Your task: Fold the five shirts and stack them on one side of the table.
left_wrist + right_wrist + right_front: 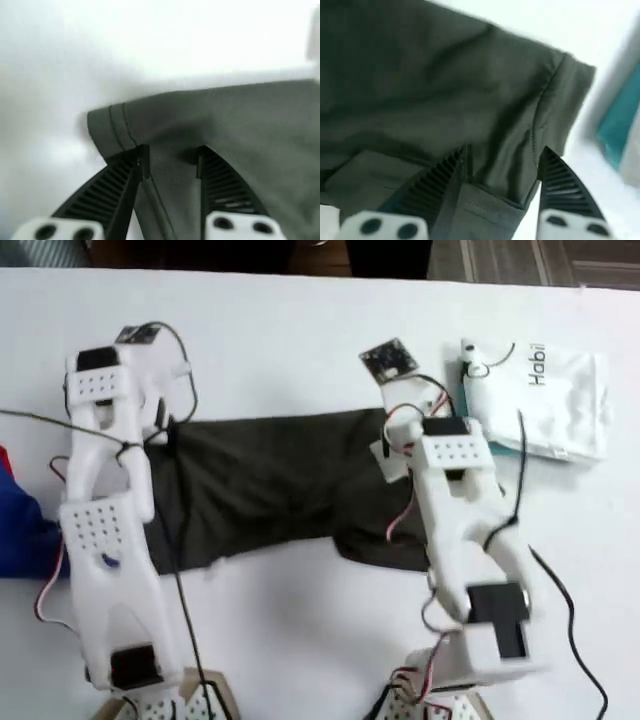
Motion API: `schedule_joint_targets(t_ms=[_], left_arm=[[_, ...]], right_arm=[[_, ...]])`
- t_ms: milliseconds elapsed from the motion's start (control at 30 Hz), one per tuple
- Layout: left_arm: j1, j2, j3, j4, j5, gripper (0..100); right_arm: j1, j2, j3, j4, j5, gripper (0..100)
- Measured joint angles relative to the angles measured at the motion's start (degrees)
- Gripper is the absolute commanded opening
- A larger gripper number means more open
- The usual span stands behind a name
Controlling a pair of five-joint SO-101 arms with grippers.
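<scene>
A dark olive shirt (270,485) lies spread across the middle of the white table (300,330). At the shirt's far left corner, my left gripper (165,432) is open over the cloth. The left wrist view has the stitched hem (117,127) draped just past my left gripper (171,152), with no fabric pinched between the jaws. At the far right corner, my right gripper (395,445) is open over a fold of the same dark olive shirt (420,85), which the right wrist view shows bunched beneath my right gripper (502,152).
A folded white shirt (545,395) rests at the back right on something teal (463,400), close to the right arm. A blue garment (20,530) with a bit of red lies at the left edge. Cables trail from both arms.
</scene>
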Motion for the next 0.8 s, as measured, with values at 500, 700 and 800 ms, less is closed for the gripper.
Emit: schedule_joint_targets(t_ms=[500,700,800], left_arm=[[-0.09,13.54,-33.67,6.77,2.55,18],[0.0,13.45,-33.85,8.79,2.64,18],[0.0,12.04,-27.78,8.79,2.73,18]], right_arm=[[0.09,22.51,-22.77,7.3,0.0,21.2],[0.09,26.9,-28.31,7.82,0.0,21.2],[0.09,26.99,-32.18,10.55,0.0,21.2]])
